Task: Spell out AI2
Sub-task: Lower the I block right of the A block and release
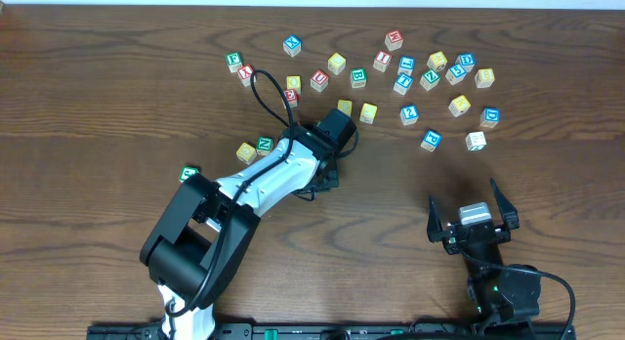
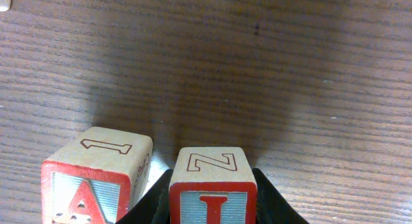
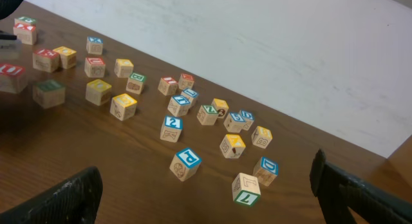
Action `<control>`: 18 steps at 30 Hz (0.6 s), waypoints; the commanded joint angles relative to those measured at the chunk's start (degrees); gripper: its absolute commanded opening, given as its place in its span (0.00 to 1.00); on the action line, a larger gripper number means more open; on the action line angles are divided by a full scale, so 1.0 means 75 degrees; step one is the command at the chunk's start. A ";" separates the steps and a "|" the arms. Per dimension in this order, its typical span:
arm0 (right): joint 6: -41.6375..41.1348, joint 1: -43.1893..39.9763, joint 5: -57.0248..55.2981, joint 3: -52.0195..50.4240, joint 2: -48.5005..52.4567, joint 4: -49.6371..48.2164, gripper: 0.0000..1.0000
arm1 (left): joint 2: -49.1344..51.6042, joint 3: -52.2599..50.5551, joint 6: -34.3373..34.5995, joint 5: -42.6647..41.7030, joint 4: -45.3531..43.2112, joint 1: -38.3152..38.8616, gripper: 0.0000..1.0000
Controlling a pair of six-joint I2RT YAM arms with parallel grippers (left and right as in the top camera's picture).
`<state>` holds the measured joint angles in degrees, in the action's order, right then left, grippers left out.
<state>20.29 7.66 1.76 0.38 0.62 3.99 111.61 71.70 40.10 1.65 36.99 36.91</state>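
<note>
**A:** Where's the I?

**B:** The left tool (image 2: 212,214) is clamped on the red I block (image 2: 212,185) near the middle of the desk (image 1: 98,106). The red A block (image 2: 96,176) is just beside it, on its left.

**A:** And the 2?

**B:** The blue 2 block (image 1: 408,113) lies loose among other blocks (image 1: 459,106) toward the far edge. The right tool (image 1: 467,201) gapes wide by the near edge, holding nothing.

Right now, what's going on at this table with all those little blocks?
The left arm's tool is closed on the red I cube, which stands beside the red A cube on the table with a narrow gap between them. The right tool is open and empty, away from the blocks. The blue 2 cube sits among the loose cubes, so AI2 is not yet spelled.
</note>
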 commanded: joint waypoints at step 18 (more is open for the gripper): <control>-0.0070 -0.0009 0.0017 -0.0009 -0.0044 0.0020 0.99 | -0.0012 -0.0181 0.0099 0.0347 -0.0044 0.0175 0.10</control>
<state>20.29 7.66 1.76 0.38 0.62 3.99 111.61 71.64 40.32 2.15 36.29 38.11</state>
